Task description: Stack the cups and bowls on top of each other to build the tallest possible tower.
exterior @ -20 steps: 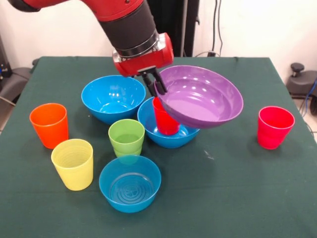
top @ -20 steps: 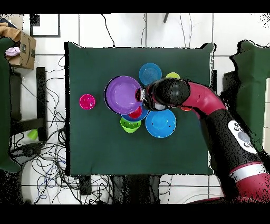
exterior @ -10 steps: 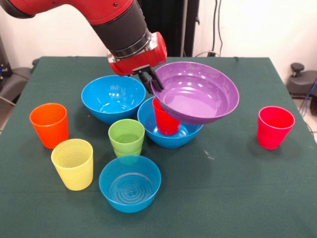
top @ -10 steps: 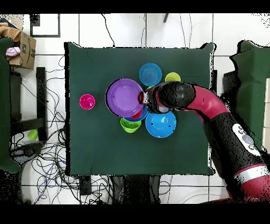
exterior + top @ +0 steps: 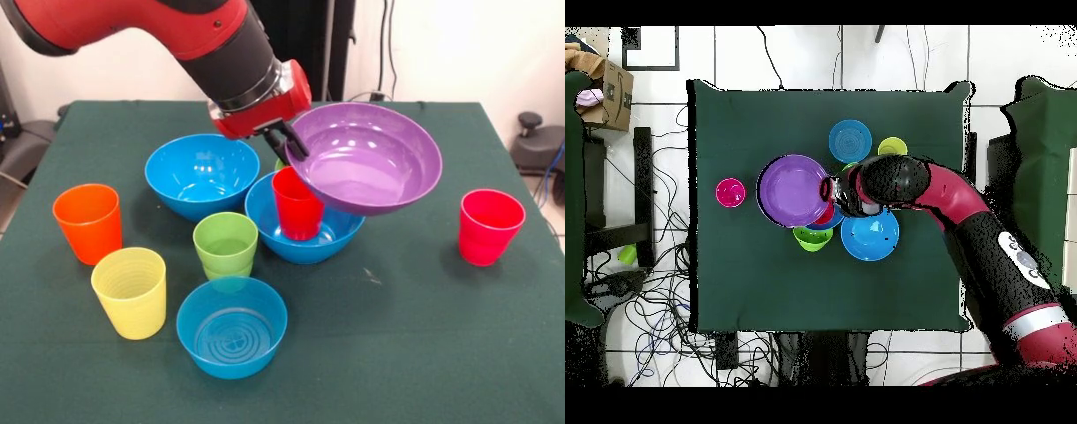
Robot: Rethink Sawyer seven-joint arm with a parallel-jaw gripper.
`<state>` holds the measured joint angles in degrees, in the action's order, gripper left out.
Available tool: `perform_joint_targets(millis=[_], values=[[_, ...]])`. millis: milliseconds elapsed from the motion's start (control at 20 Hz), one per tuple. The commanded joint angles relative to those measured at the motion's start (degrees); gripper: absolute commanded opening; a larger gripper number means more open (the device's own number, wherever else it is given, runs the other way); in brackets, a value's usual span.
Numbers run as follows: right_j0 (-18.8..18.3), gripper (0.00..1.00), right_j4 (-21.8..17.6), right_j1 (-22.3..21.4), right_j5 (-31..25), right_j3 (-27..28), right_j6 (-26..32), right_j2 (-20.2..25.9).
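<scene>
Our jaws (image 5: pixel 285 144) are clamped on the purple bowl's (image 5: pixel 371 159) rim, holding it tilted beside the red cup (image 5: pixel 297 203), which stands below in a blue bowl (image 5: pixel 265 225); every other piece sits unstacked on the bench (image 5: pixel 424 336).

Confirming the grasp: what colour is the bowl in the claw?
Purple bowl; clearest in the front view.

Green-clothed table (image 5: pixel 424 336) carries cups (image 5: pixel 132 291) and blue bowls (image 5: pixel 231 327)
</scene>
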<state>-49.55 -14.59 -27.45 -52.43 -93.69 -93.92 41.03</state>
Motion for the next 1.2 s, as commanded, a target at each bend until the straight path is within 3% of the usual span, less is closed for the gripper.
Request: perform_joint_targets(millis=[50,400,950,1200], values=[[0.7,0.0,-5.46,4.52,-7.09,3.84,16.81,1.99],[-0.12,0.0,-6.01,5.49,-11.23,7.17,19.3,2.66],[-0.85,0.0,-6.12,6.09,-13.03,7.23,18.33,4.52],[-0.45,0.0,-7.08,1.57,-14.59,7.69,16.85,4.53]])
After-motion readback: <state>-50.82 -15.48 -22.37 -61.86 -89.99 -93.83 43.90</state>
